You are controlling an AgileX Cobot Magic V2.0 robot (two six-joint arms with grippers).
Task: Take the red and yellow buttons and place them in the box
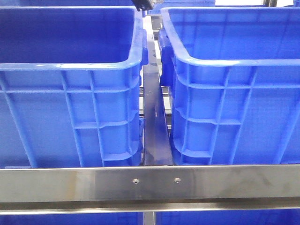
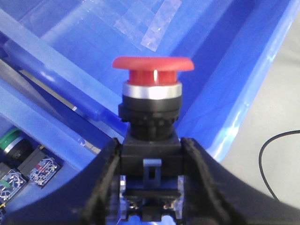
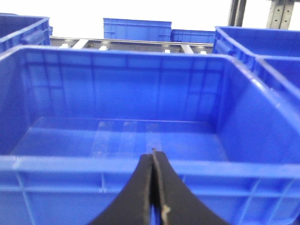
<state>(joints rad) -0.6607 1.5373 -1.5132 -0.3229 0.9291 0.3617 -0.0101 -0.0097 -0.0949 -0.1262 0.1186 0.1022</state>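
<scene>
Now my left gripper (image 2: 150, 154) pinches the red button (image 2: 153, 86) by its base, cap upright over the box (image 2: 225, 93) for release. Right gripper (image 3: 153, 187), pressed together, holds nothing.

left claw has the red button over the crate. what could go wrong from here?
1. The left claw grips the red button only by its black base, with the heavy cap standing tall above, so it might tilt or slip in transit.
2. It hangs near the blue crate's rim; released too early, it could hit the rim and bounce out.
3. The right claw is shut and empty, facing another crate wall; moving forward risks hitting it.
</scene>
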